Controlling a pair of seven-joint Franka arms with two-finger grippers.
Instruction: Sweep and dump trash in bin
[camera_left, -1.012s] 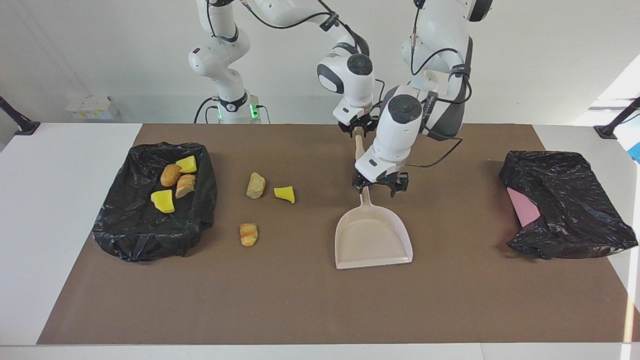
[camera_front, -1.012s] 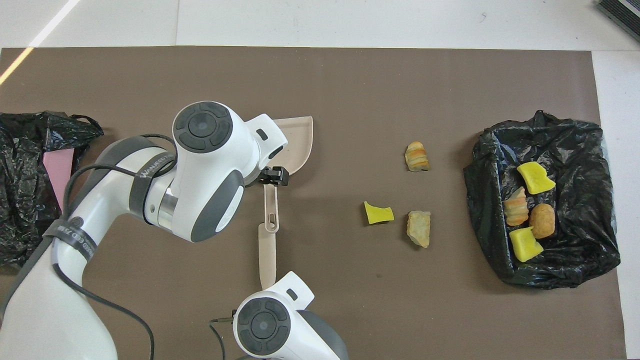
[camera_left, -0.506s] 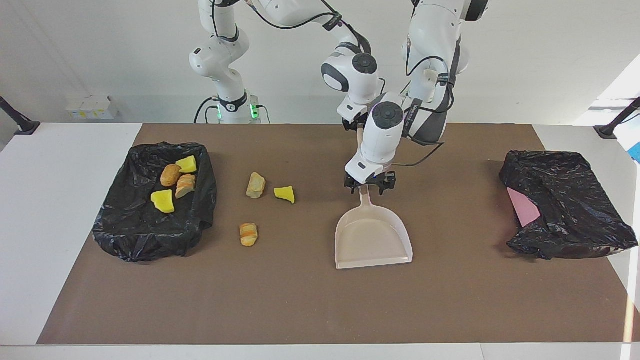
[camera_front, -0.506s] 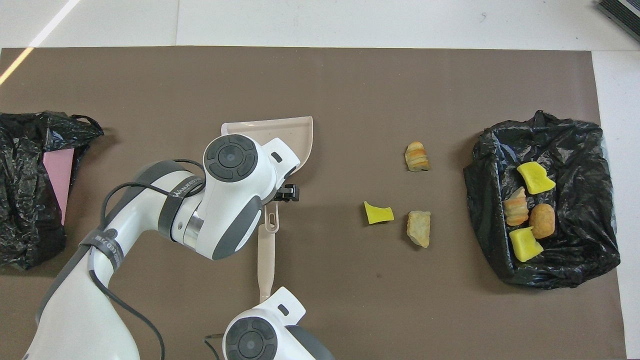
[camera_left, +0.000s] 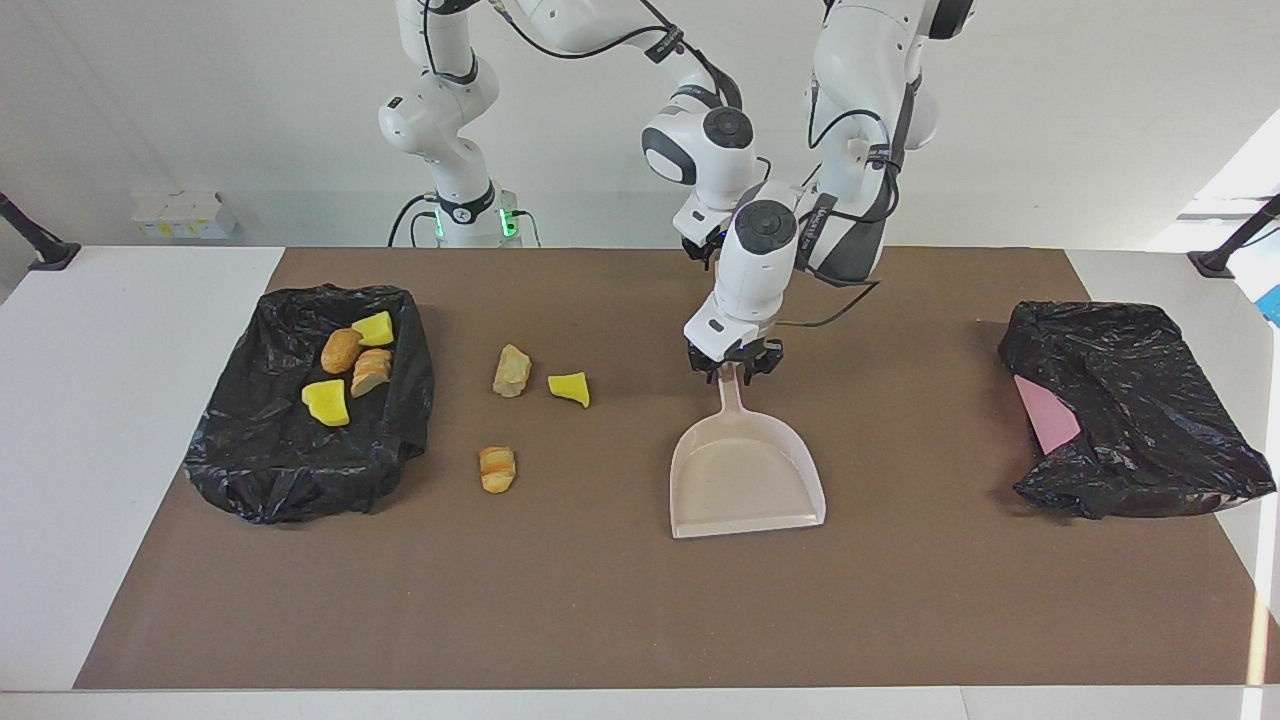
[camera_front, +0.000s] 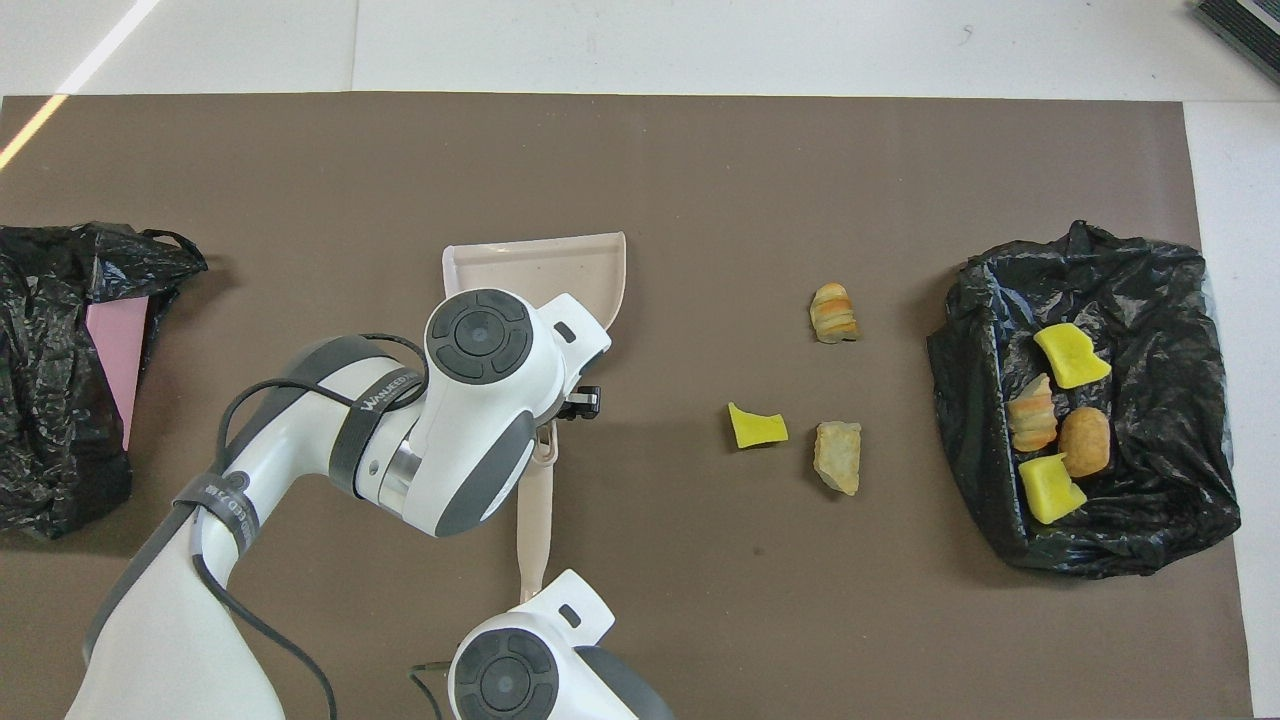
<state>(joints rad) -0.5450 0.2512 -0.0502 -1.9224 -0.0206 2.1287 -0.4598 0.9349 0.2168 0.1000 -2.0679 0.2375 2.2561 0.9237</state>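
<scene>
Brown matting (camera_left: 620, 600) carries spongy yellow and crusty tan trash (camera_left: 568, 388).

A brown mat (camera_left: 640, 620) is being borne by the white table (camera_left: 100, 450); a pink sheet (camera_left: 1045, 420) is being half covered by a black bag (camera_left: 1150, 420).

The facing view looks from high across the counter (camera_left: 640, 600) toward the robots, at medium range. The overhead view looks steeply down and forward from above the robots' end. Both views share the brown mat (camera_front: 700, 180), the dustpan (camera_left: 745, 485) and the two black bags, turned half around.
</scene>
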